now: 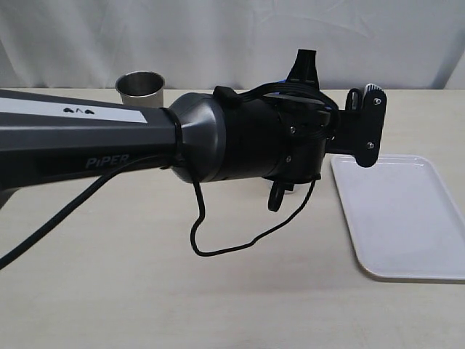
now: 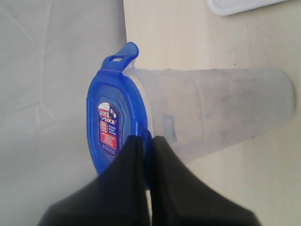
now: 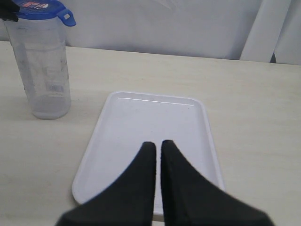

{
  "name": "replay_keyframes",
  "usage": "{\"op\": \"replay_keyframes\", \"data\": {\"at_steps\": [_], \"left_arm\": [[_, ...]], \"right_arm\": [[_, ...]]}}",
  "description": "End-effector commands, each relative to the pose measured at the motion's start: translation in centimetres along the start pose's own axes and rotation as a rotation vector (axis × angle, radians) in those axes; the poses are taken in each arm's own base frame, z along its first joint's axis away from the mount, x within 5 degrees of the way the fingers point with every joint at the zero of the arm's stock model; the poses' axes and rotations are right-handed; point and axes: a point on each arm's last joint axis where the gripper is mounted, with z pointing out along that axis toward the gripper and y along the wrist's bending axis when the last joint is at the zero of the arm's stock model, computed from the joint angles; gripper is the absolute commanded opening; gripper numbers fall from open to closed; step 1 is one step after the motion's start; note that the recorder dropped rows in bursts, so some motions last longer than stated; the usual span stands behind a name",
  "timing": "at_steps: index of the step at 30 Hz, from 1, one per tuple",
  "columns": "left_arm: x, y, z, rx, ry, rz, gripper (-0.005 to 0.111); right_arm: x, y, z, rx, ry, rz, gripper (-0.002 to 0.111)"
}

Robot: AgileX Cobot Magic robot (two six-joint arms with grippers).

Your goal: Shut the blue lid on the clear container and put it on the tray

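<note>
The left gripper [image 2: 147,141] is squeezed tight on the edge of the blue lid [image 2: 110,101], and a thin bit of blue shows between its two jaws. The lid sits on top of the clear container [image 2: 221,108], which stands up straight on the table [image 3: 254,117], beside the tray [image 3: 155,117] but not on it. The right gripper [image 3: 155,143] is closed tight with nothing in it and hangs over one end of the tray.

You have a glossy blue plastic lid [image 2: 117,94], cloudy plastic container [image 2: 221,108], smooth white plastic tray [image 3: 150,122], dull steel cup [image 1: 140,91].
</note>
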Motion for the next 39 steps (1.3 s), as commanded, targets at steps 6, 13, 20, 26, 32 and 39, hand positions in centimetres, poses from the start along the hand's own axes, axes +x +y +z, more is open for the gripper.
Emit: {"op": "replay_keyframes", "data": {"at_steps": [6, 13, 20, 26, 32, 39], "left_arm": [[-0.28, 0.13, -0.59, -0.001, -0.007, -0.037, 0.000], [-0.44, 0.02, -0.69, 0.004, -0.010, -0.044, 0.000], [-0.37, 0.02, -0.69, 0.003, -0.003, -0.044, 0.000], [-0.41, 0.02, -0.69, 0.004, -0.007, -0.044, 0.000], [-0.46, 0.02, -0.69, 0.004, -0.013, -0.044, 0.000], [-0.43, 0.02, -0.69, 0.004, -0.010, -0.044, 0.010]], "right_arm": [[0.05, -0.04, 0.00, 0.008, -0.004, -0.001, 0.004], [0.05, -0.04, 0.00, 0.008, -0.004, -0.001, 0.004], [0.05, -0.04, 0.00, 0.008, -0.004, -0.001, 0.004], [0.05, -0.04, 0.00, 0.008, -0.004, -0.001, 0.004], [0.05, -0.04, 0.00, 0.008, -0.004, -0.001, 0.004], [0.05, -0.04, 0.00, 0.008, -0.004, -0.001, 0.004]]}}
